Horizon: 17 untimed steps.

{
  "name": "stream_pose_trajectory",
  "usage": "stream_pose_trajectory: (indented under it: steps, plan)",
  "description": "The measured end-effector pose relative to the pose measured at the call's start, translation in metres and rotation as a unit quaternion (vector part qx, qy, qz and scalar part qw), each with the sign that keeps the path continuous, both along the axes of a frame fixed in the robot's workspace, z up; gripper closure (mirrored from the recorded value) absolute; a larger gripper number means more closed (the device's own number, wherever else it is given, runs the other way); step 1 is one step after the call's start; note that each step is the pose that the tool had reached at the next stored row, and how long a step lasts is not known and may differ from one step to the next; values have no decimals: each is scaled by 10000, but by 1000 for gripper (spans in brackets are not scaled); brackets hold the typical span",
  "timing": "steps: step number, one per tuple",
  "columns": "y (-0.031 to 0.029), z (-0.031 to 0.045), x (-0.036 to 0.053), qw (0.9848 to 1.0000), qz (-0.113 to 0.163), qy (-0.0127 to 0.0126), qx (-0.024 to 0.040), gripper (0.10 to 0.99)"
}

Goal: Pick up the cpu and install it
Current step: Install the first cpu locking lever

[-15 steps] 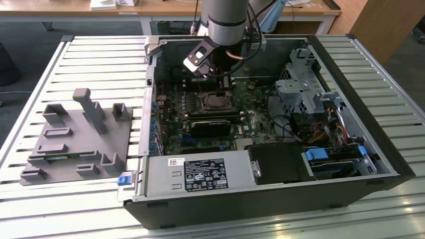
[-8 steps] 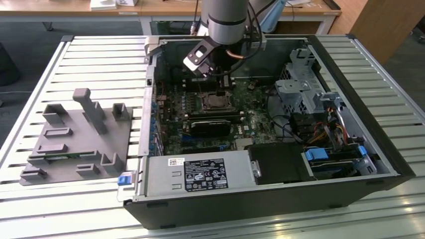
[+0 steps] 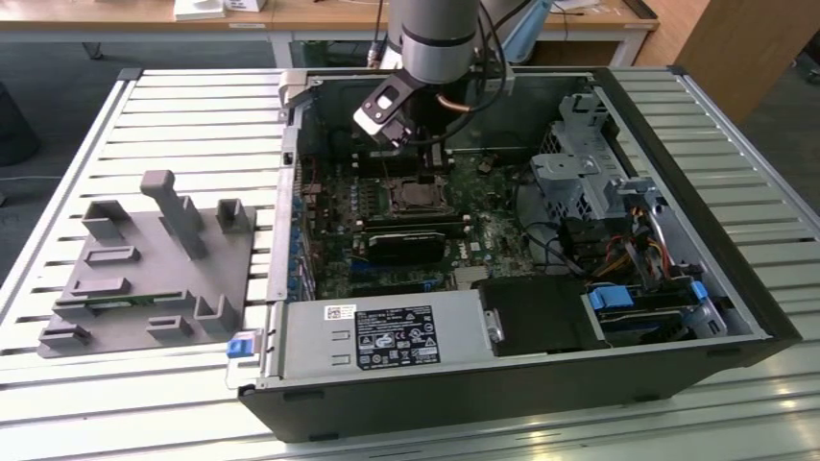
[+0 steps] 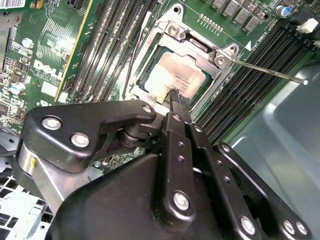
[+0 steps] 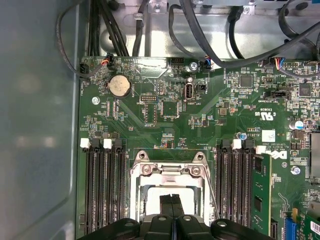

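Exterior view first: a slatted metal desk (image 3: 154, 106) carries an open computer case (image 3: 513, 384), and beside it, toward the exterior view's left, a grey fixture tray (image 3: 141, 279) with upright pegs. Inside the case lies the green motherboard (image 3: 384, 259), and the arm (image 3: 436, 38) reaches straight down into the case, right over the socket area.

Now to the second wrist view: the cpu (image 4: 175, 77) sits in the metal-framed socket (image 4: 172, 32), silvery top up, and it looks seated flat, though part of it is hidden behind the fingers. The gripper (image 4: 174, 95) hangs directly above it, jaws pressed together with no gap between the tips and nothing held, the tips over the chip's near edge. Whether they touch the chip I can't say.

First wrist view agrees: the gripper (image 5: 171, 200) is centred over the socket opening, between the two banks of memory slots (image 5: 102, 185).
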State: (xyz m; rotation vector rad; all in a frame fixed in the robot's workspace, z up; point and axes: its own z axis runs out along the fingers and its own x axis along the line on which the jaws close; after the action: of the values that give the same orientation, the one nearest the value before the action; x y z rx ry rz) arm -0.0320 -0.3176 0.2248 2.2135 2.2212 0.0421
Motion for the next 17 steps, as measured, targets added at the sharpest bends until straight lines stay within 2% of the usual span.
stream_pose_trajectory:
  steps: [12,17]
  plan:
    - [0,44,0,10000,-2,0,0,980]
    - [0,116,1,10000,-6,-1,-12,980]
